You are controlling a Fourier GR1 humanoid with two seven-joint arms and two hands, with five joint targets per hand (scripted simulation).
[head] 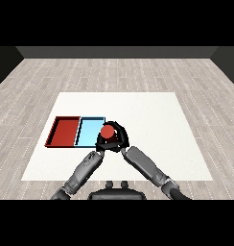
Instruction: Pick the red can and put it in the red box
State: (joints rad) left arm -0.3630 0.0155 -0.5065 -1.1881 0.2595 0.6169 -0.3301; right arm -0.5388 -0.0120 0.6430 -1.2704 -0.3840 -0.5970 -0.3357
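The red can is upright at the right edge of the light blue tray, and whether it rests there or hangs above it I cannot tell. My right hand is curled round the can from the right and behind. The red tray lies directly left of the blue one, with nothing in it. My left hand sits just below the can, at the near right corner of the blue tray, and is mostly hidden.
Both trays lie side by side on the left part of the white table. The two grey forearms come in from the lower edge and meet near the can. Wooden floor surrounds the table.
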